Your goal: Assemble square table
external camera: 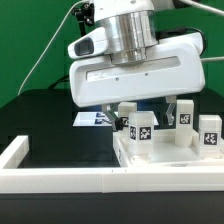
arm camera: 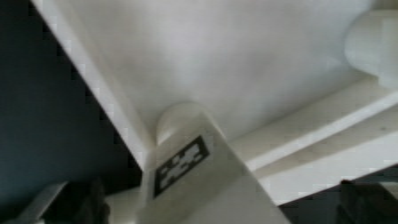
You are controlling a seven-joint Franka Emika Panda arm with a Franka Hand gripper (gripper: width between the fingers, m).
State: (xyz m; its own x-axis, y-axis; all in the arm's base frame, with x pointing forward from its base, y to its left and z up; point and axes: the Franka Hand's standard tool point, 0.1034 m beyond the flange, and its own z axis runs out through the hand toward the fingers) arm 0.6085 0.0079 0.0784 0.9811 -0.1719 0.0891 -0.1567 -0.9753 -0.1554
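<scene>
White plastic fills both views. The square table top (external camera: 150, 160) lies on the black bench (external camera: 40, 120) at lower right of the exterior frame, with tagged legs (external camera: 140, 125) standing on it. The claw (arm camera: 196, 205) hangs close above; it is open. Likely step: seating a leg (arm camera: 183, 160). Next comes careful alignment and screwing.

One white plastic square tray-like tabletop (external camera: 165, 165) shows. Four small white tagged legs stand there (all upright) (external camera: 141, 128) (external camera: 185, 113) (external camera: 209, 132) (external camera: 127, 113).
</scene>
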